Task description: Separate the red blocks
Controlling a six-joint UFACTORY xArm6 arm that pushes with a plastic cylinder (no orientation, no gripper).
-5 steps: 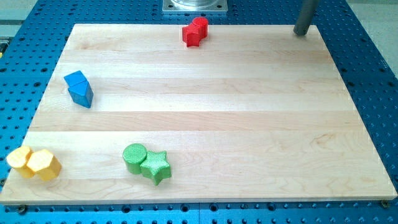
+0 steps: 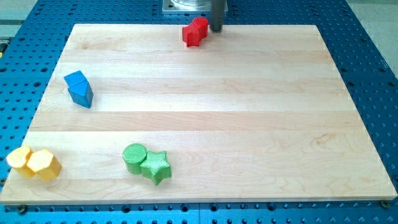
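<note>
Resting at the counter's [image 2: 249, 74] top edge, the 2 red blocks [image 2: 195, 31] touch; my tip [image 2: 216, 30] (a bare rod, no jaws) sits just right. Light, rigid, they'll likely slide easily; push their seam.

My tip [image 2: 216, 30] sits just right of the paired blocks [image 2: 195, 31] at the board's [image 2: 249, 124] top edge.

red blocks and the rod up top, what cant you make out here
- Red blocks, camera view: pressed together at the board's top edge, so each one's shape and the seam between them are unclear.
- My tip, camera view: just right of the red blocks; contact or a small gap cannot be told.
- Rod: its upper part is cut off by the view's top edge.
- Metal plate: cut off by the top edge.
</note>
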